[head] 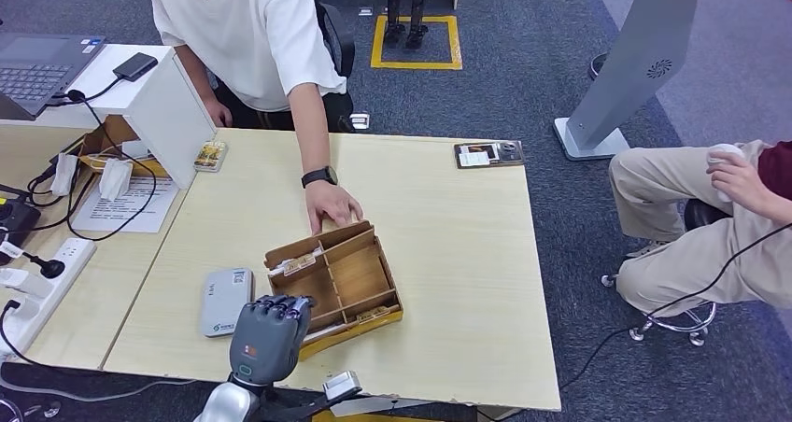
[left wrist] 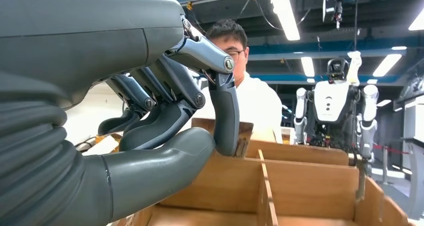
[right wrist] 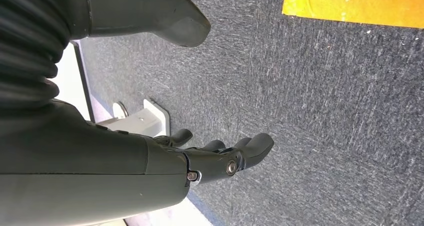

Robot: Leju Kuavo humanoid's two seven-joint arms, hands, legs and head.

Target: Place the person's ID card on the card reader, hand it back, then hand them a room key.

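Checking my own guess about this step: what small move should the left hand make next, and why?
Probably lower the left hand a little into the wooden box and close on a card there. It is poised at the box's near edge, fingers curled and holding nothing, while the person's hand rests on the far rim. Which card to take is unclear.

One wooden divided tray (head: 355, 277) and one white card reader (head: 225, 301) sit on one light desk (head: 448, 254), with two cards in the tray, one (head: 294, 266) in a far slot and one (head: 372, 315) in a near slot. Two people are present: one in a white shirt (head: 247, 30), one seated in khaki trousers (head: 691, 226). One laptop (head: 37, 67), one power strip (head: 37, 287). Two robot hands: left hand (head: 271, 333), right hand (right wrist: 215, 156)
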